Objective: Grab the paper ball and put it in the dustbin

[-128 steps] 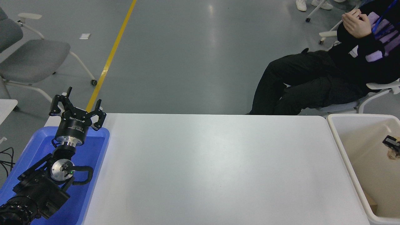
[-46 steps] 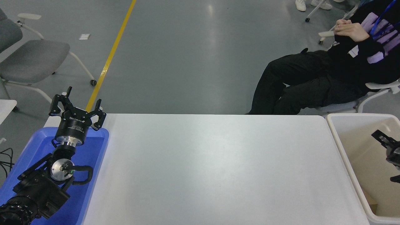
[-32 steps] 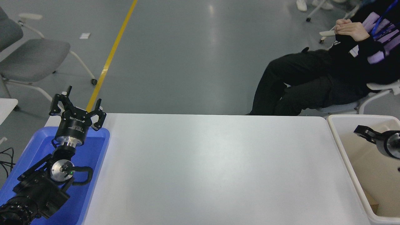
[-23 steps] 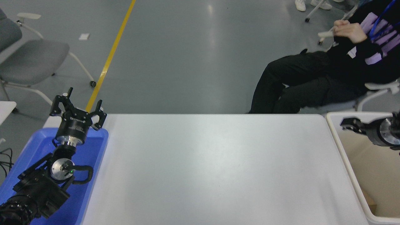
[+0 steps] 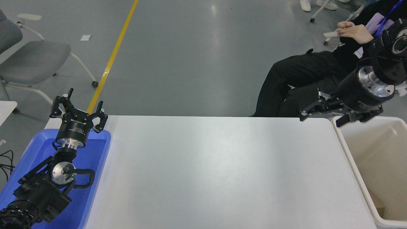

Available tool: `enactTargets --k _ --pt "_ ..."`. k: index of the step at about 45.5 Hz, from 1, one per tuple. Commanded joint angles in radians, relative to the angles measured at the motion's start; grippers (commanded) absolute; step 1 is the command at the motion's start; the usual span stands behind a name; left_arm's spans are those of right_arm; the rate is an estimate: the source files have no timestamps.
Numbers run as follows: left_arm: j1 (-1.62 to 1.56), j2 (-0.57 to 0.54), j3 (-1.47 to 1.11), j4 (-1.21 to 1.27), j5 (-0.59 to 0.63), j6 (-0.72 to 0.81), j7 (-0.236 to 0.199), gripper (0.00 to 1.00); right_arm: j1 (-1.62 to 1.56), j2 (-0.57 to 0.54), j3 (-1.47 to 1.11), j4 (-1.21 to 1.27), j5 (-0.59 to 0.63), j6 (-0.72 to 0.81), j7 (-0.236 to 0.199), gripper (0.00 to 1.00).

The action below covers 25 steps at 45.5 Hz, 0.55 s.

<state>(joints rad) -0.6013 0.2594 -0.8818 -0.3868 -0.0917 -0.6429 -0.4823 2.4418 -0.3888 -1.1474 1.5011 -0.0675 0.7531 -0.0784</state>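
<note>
A grey floor with a yellow line (image 5: 112, 58) running across it lies beyond the white table (image 5: 210, 171), whose top fills about a third of the view. The dustbin (image 5: 349, 149) stands against the table's right end, cream-white with a beige inside; a small tan-brown scrap shows low in its near corner, too little of it in sight to say whether it is the paper ball.

The right gripper (image 5: 321, 115) hangs above the table's far right corner, just left of the dustbin's rim, its fingers spread apart and holding nothing. Its arm comes in from the upper right edge.

Behind it, a person (image 5: 305, 79) in black clothes sits on a chair at the far side, one hand (image 5: 351, 31) raised.

At the lower left, the left gripper (image 5: 78, 109) is parked over a blue tray (image 5: 95, 156), its fingers apart and empty. A grey chair (image 5: 31, 60) stands on the floor at the upper left.
</note>
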Motion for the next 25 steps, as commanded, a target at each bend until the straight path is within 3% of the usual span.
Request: enactTargets --k 1,7,25 --pt "0.000 0.000 0.000 0.000 0.000 0.000 0.001 0.98 0.098 0.096 0.009 0.014 0.038 0.032 0.000 1.00" --pt "0.000 0.000 0.000 -0.001 0.000 0.000 0.001 0.98 0.100 0.156 -0.077 0.011 0.040 0.032 0.000 1.00" --pt "0.000 0.000 0.000 -0.001 0.000 0.000 0.001 0.98 0.129 0.071 -0.278 -0.002 0.040 0.032 0.000 1.00"
